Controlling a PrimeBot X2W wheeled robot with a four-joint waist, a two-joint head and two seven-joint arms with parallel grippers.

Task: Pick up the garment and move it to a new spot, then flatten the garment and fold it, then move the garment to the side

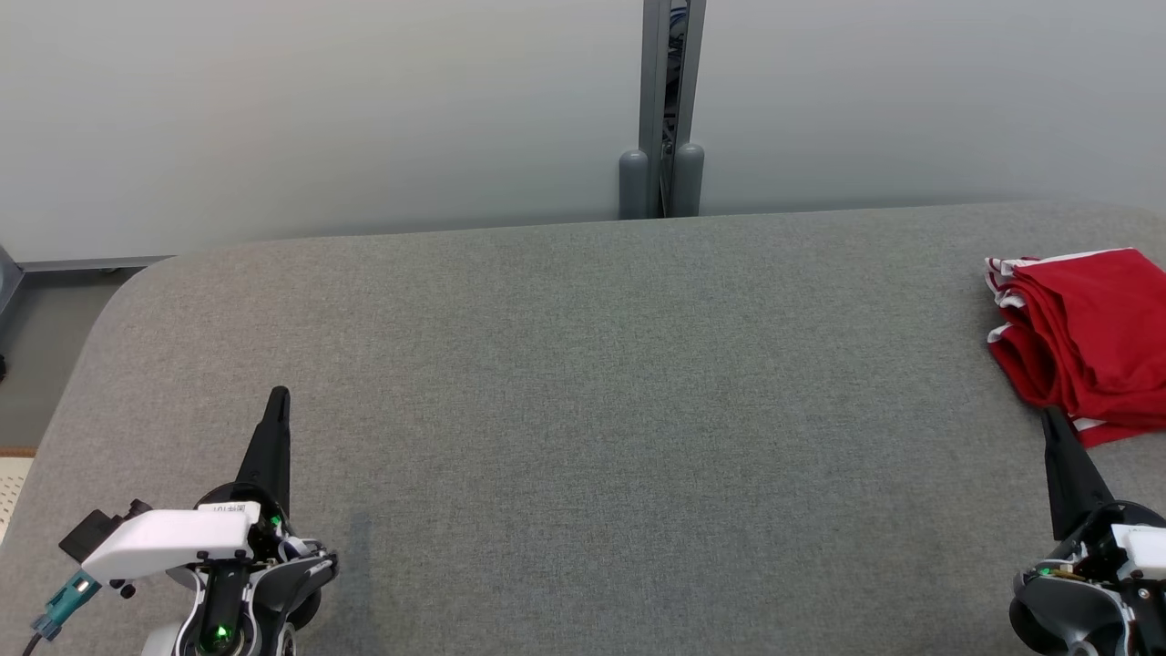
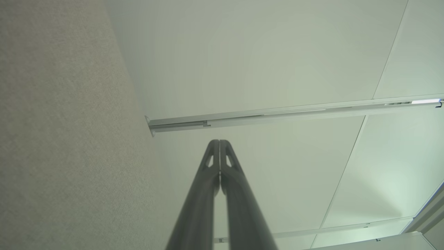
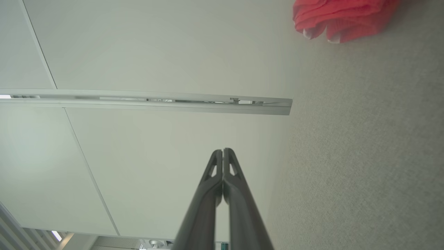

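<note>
The garment [image 1: 1089,337] is red with white trim and lies folded in a stack at the far right of the grey table [image 1: 583,383]; the right wrist view catches it as a red bundle, the garment [image 3: 343,17], at its top edge. My right gripper [image 1: 1054,417] is shut, its dark tip just short of the garment's near edge, holding nothing. Low at the left, my left gripper [image 1: 279,394] is shut and empty, far from the cloth. Each wrist view shows its own fingers pressed together: left gripper [image 2: 219,141], right gripper [image 3: 222,150].
A pale partition wall with a grey metal post [image 1: 662,109] runs along the table's far edge. The table's rounded left corner drops to the floor [image 1: 36,355]. Bare grey felt spans the middle between both arms.
</note>
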